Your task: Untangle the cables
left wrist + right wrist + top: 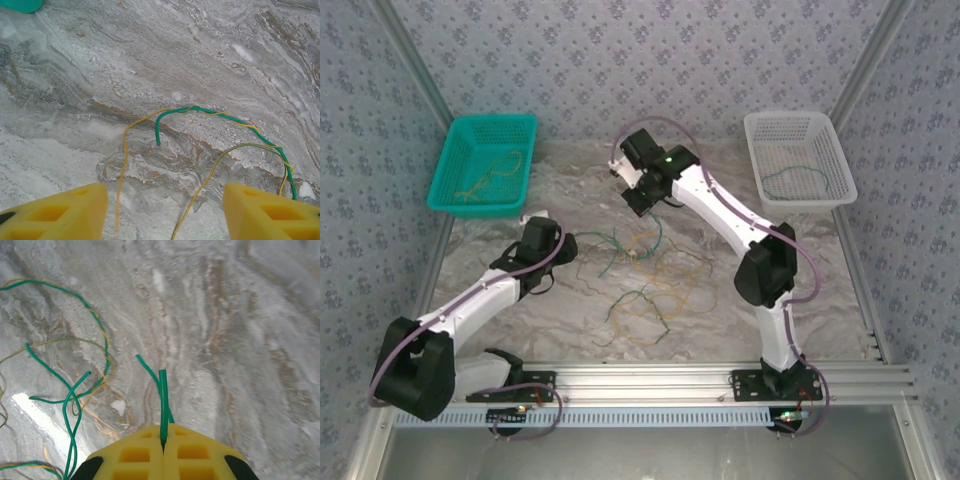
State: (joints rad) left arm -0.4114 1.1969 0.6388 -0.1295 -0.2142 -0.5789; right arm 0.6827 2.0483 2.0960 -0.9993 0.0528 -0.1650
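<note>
1. A table (570, 170) is spread before the two arm bases, which are bolted at its near edge.
2. A left basket (492, 120) is set at the table's far left corner, and one loose cable (490, 176) lies in it.
3. A right basket (788, 116) is set at the far right corner, and a second loose cable (802, 178) lies in it.
4. A tangle of cables (645, 275) is laid on the middle of the table, between the arms and nearer than both baskets.
5. The left gripper (165, 212) is held left of the tangle, above the table, with cable ends lying ahead of and between its parted fingers.
6. The right gripper (163, 442) is held behind the tangle, with one strand (163, 390) pinched between its closed fingers.
</note>
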